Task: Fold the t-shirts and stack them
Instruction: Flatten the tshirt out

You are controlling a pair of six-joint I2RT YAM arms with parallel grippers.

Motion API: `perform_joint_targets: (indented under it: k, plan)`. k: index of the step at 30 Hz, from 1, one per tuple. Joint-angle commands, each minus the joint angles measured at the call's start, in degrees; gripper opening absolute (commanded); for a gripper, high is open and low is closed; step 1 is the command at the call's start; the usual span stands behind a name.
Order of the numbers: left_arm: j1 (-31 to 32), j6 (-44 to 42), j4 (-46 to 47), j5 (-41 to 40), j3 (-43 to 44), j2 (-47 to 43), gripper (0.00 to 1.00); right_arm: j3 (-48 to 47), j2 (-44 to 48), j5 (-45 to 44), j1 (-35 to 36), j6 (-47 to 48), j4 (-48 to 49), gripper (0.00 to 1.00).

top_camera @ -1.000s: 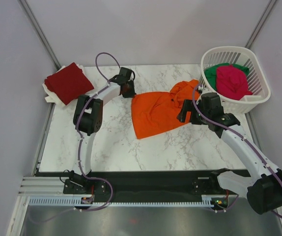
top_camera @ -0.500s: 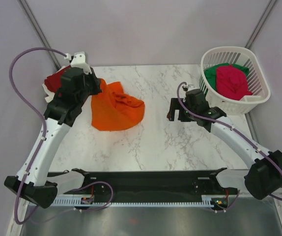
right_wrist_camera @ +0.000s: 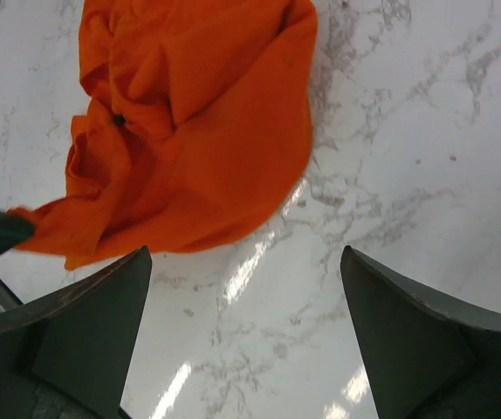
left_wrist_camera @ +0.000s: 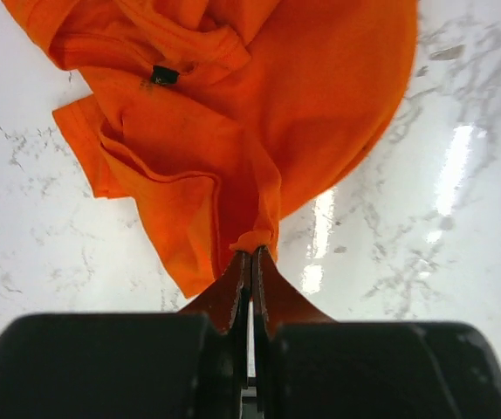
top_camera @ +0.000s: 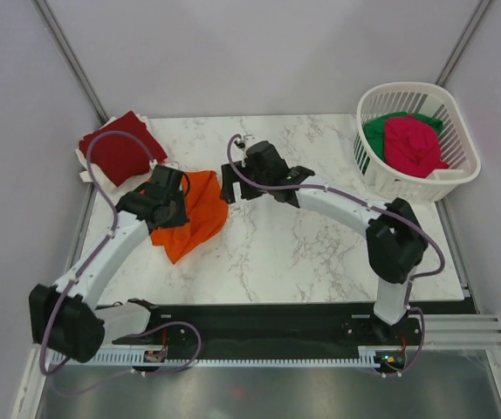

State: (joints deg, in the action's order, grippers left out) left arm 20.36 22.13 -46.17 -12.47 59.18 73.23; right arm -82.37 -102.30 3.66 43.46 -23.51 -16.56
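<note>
The bright orange t-shirt lies crumpled on the marble table left of centre. My left gripper is shut on a pinch of its edge, and the rest of the cloth spreads out ahead of the fingers. My right gripper is open and empty just right of the shirt, its fingers well above bare marble with the orange cloth ahead of them. The dark red t-shirt lies folded at the far left. The magenta-pink t-shirt and the green one sit in the basket.
The white plastic lattice basket stands at the far right corner. The dark red shirt rests on a pale cloth or sheet by the table's left edge. Grey walls close in the table on three sides.
The orange shirt has been dragged from the table's middle to the left, held by the left gripper. The right arm has let it go and swung left across the table after it.
</note>
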Motion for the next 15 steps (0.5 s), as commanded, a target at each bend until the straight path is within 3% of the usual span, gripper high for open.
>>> perform_joint_targets:
  k: [1, 4, 10, 15]
  plan:
    - [-0.41, 10.38, -1.20, 4.37, -2.65, -11.51, 0.02, -7.17, -6.93, 4.34, 0.66, 0.65, 6.89, 0.98]
    - [-0.41, 12.15, -1.29, 6.14, -6.44, -17.14, 0.02, -22.33, -19.20, 6.27, 1.45, 1.80, 5.84, 0.98]
    - [-0.50, 12.85, -2.17, 8.07, -9.78, -22.16, 0.02, -45.30, -36.63, 12.60, 1.89, -5.66, 2.85, 0.96]
    - [-0.50, 13.20, -3.57, 8.60, -9.78, -25.59, 0.02, -47.97, -43.15, 4.63, 4.43, -4.46, 0.83, 0.96]
